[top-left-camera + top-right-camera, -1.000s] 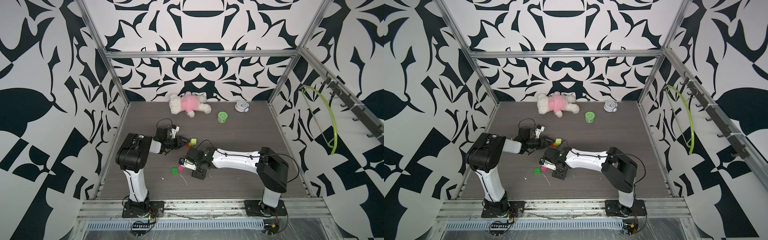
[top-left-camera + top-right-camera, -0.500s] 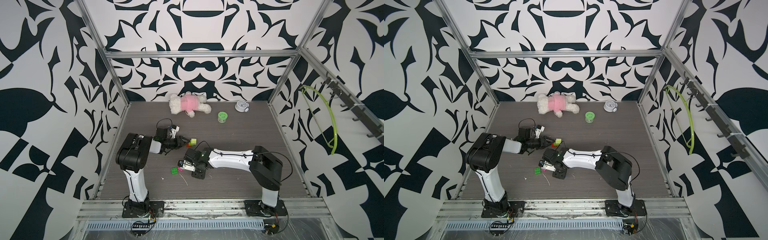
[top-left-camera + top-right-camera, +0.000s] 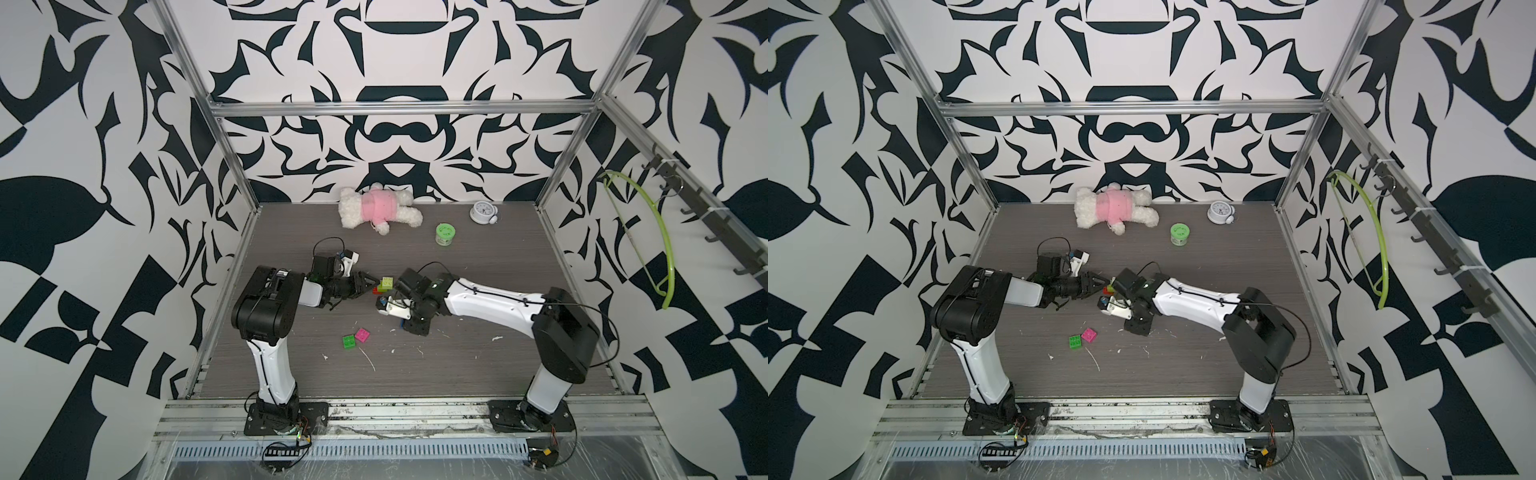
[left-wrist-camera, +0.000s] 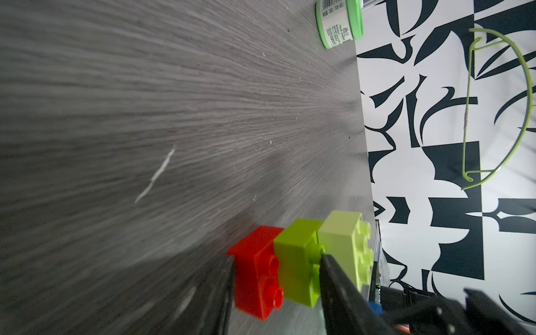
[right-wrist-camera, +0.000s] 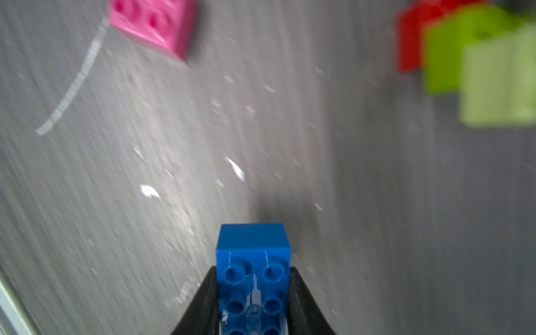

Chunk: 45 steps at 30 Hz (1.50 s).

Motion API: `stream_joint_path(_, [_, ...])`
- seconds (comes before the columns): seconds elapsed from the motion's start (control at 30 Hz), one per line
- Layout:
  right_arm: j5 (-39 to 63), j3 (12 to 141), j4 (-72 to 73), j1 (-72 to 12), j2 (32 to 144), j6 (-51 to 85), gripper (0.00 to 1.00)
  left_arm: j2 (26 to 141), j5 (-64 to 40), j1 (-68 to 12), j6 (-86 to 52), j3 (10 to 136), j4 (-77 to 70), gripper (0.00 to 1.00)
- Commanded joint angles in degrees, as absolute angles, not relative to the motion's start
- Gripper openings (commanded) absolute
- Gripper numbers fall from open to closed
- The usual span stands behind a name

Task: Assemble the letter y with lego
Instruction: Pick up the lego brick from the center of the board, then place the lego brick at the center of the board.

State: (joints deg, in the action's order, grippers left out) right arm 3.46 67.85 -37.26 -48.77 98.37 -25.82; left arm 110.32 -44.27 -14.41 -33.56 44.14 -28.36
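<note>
My left gripper [image 4: 276, 262] is shut on a joined row of lego: a red brick [image 4: 255, 269], a lime brick [image 4: 295, 261] and a pale yellow-green brick [image 4: 345, 246]. Its jaws clamp the red and lime pair. In both top views this row [image 3: 384, 284] [image 3: 1109, 286] is at the left gripper's tip [image 3: 371, 286]. My right gripper [image 5: 253, 290] is shut on the long blue brick [image 5: 253, 255], and holds it over open floor, with a clear gap to the row [image 3: 380, 299]. A green brick [image 3: 348, 341] and a pink brick [image 3: 362, 334] lie loose on the floor nearer the front.
A green-lidded jar [image 3: 444, 234], a plush bear [image 3: 378, 205] and a small clock [image 3: 482, 212] sit toward the back wall. A lime hanger [image 3: 660, 249] hangs on the right wall. White scraps [image 3: 368, 359] litter the grey floor.
My right gripper has shut on the blue brick and carried it back from near the pink brick toward the row in the left gripper. The left arm has stayed put.
</note>
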Motion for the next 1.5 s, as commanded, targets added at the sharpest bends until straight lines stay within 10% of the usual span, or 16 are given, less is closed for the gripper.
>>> stream_joint_path(0.0, [5.8, 65.2, -40.6, -44.6, 95.6, -33.2, 0.34, 114.6, -35.6, -14.4, -32.3, 41.1, -14.7, 0.51])
stream_joint_path(0.6, [7.1, 64.4, -41.3, -35.8, 100.3, -48.1, 0.39, 114.7, -35.4, -14.4, -32.3, 41.3, -14.5, 0.51])
stream_joint_path(0.87, [6.8, 65.9, -41.6, -36.1, 97.7, -46.2, 0.56, 114.9, -35.4, -14.4, -32.3, 41.4, -14.4, 0.51])
stream_joint_path(1.47, [15.4, 77.9, -19.8, -56.6, 106.5, -45.1, 0.56, 114.6, -35.2, -14.4, -32.1, 41.3, -14.2, 0.51])
